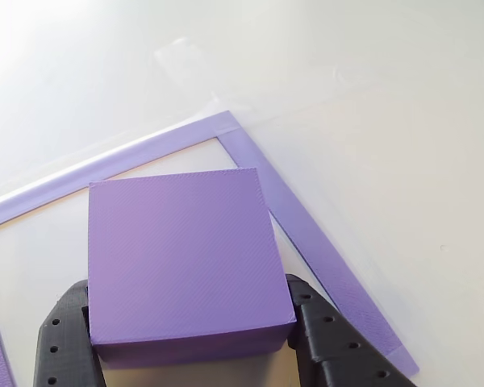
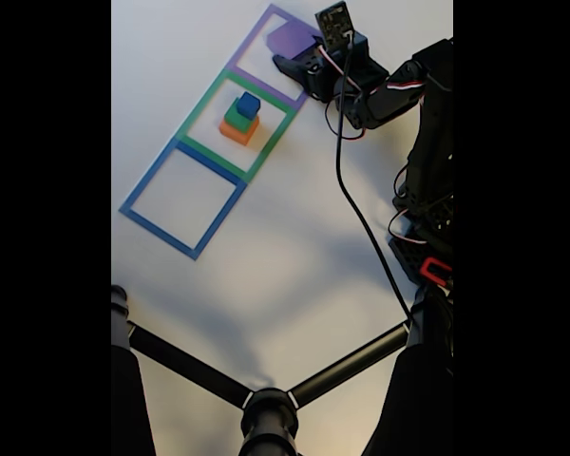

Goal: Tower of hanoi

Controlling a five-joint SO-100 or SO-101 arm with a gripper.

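At lower centre of the other view, my end effector [image 1: 192, 334] clamps the flat purple foam block [image 1: 181, 254]; I should settle it squarely inside the purple taped outline [image 1: 250, 153] before letting go.

gripper [image 1: 189, 339] fingertips — on either side of purple block [image 1: 181, 254]

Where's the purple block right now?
In the fixed view the purple block sits inside the purple taped outline at the top, between the tool's fingers, beside the green outline holding the orange-green-blue stack.
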